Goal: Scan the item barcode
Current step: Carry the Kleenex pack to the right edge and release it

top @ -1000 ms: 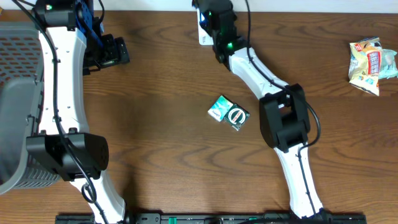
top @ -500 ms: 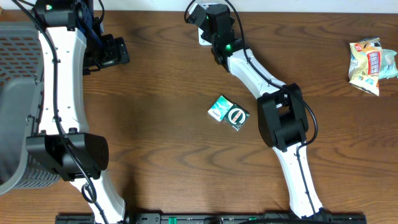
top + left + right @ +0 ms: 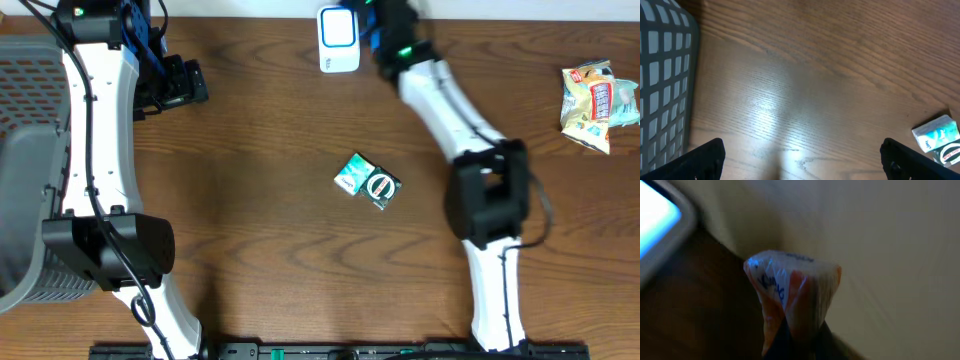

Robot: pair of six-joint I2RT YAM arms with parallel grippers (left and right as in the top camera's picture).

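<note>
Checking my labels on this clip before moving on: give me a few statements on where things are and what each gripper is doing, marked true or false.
1. The left gripper is open and empty. True.
2. The right gripper holds the teal packet. False: that packet lies on the table. The right gripper is shut on an orange-and-white packet.
3. The scanner sits at the table's far edge. True.
4. The grey basket stands on the right gripper's side. False: it is on the left gripper's side.
5. The snack bag touches the teal packet. False: they lie far apart.
</note>
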